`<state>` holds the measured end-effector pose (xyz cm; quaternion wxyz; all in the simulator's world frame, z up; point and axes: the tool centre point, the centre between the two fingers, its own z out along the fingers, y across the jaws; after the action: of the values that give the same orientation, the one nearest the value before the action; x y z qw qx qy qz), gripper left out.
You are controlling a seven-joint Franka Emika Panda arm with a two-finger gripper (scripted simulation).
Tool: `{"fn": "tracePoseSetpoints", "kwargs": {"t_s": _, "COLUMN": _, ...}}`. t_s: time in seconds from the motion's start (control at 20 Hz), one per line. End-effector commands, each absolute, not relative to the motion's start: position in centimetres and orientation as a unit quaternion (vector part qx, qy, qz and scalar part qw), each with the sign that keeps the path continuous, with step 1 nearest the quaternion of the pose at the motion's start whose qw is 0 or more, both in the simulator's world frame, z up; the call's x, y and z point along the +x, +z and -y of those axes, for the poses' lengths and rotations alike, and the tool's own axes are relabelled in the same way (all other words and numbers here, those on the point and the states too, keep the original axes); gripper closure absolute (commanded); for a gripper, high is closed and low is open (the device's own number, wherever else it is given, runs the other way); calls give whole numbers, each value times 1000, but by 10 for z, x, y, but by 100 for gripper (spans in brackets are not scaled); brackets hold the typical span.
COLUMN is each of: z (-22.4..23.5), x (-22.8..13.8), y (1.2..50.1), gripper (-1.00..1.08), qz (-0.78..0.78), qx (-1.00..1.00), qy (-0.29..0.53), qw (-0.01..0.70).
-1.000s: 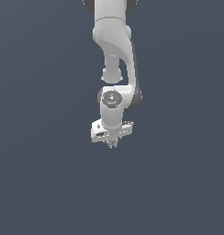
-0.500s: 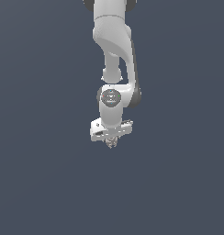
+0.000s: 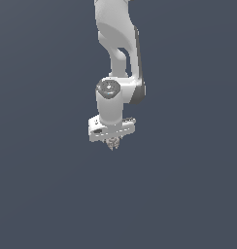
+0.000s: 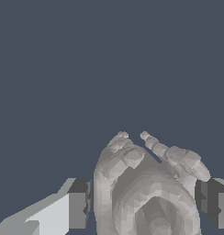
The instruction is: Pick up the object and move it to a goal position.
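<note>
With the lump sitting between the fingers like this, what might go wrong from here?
1. The knobbly lump has irregular surfaces, so the fingers may bear on small bumps and let it twist or slip.
2. In the exterior view, only a little shows below the gripper, so the hold may be shallow.

1. I see the claw (image 3: 112,144) a touch higher in the exterior view than a second ago, and nearer that view's left.
2. The object (image 3: 112,143), pinched between the fingers (image 4: 77,209), has risen with it.
3. The wrist joint above sits slightly higher too; the shift over the last half second is very small.
</note>
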<state>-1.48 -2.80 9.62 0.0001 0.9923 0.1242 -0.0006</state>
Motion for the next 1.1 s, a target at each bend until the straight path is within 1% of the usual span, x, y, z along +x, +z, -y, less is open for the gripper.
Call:
{"fn": "tracePoseSetpoints", "kwargs": {"t_s": 0.0, "z": 39, "x": -22, "y": 115, "gripper": 108, "qz": -124, "qx": 992, "qy": 0, "qw": 0}}
{"fn": "tracePoseSetpoints", "kwargs": {"t_s": 0.35, "z": 73, "x": -43, "y": 175, "gripper": 108, "qz": -124, "qx": 992, "qy": 0, "qw": 0}}
{"fn": "tracePoseSetpoints", "kwargs": {"t_s": 0.6, "z": 92, "x": -54, "y": 209, "gripper": 108, "qz": -124, "qx": 992, "qy": 0, "qw": -1}}
{"fn": "tracePoseSetpoints", "kwargs": {"t_s": 0.85, "z": 105, "x": -61, "y": 231, "gripper": 108, "qz": -124, "qx": 992, "qy": 0, "qw": -1}}
{"fn": "tracePoseSetpoints", "kwargs": {"t_s": 1.05, "z": 109, "x": -63, "y": 238, "gripper": 108, "qz": -124, "qx": 992, "qy": 0, "qw": 0}}
